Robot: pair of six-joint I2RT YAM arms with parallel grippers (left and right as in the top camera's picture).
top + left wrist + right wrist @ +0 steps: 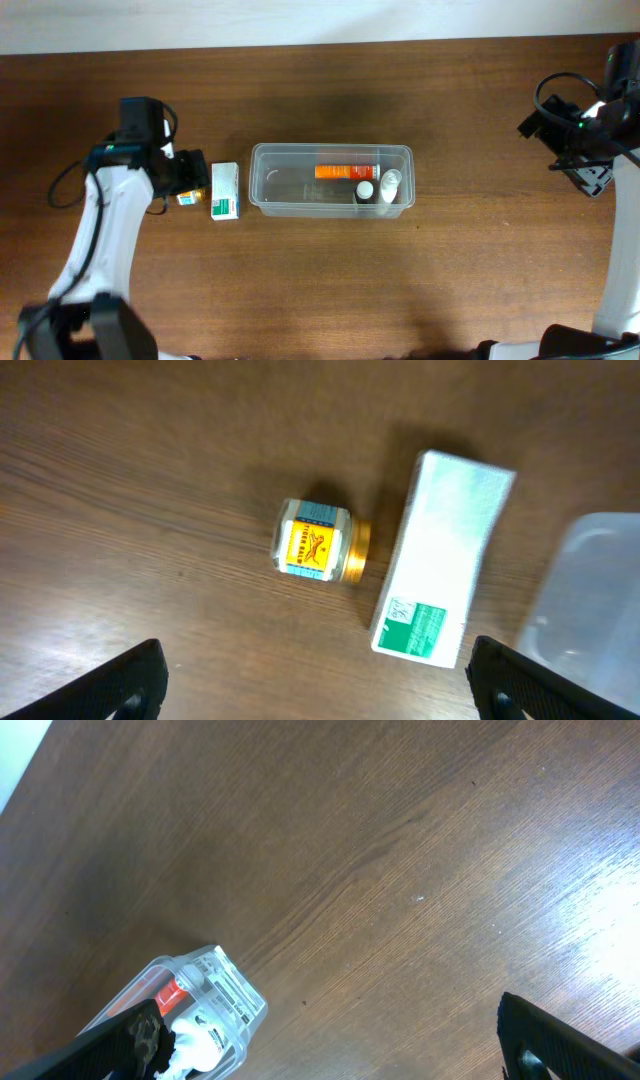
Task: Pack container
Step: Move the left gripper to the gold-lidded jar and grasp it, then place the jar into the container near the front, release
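Partway through the packing, I'd say. The clear, see-through plastic rectangular tub (285,182) sits at the middle of the bench (450,280). Inside it are an orange tube (346,172) and two small white bottles (366,189), crowded at the end nearer the right edge, while the other end is bare. Not yet packed, toward the left edge: a white-and-green cardboard carton (440,565) just beside the tub, and a small yellow-labelled jar with a gold lid (320,540) on its side beside the carton. The left hand (315,660) hovers over that jar, spread wide and gripping nothing. The right hand (320,1040) hangs near the right edge, also wide apart and empty. The tub is upright, rimmed and round-cornered.
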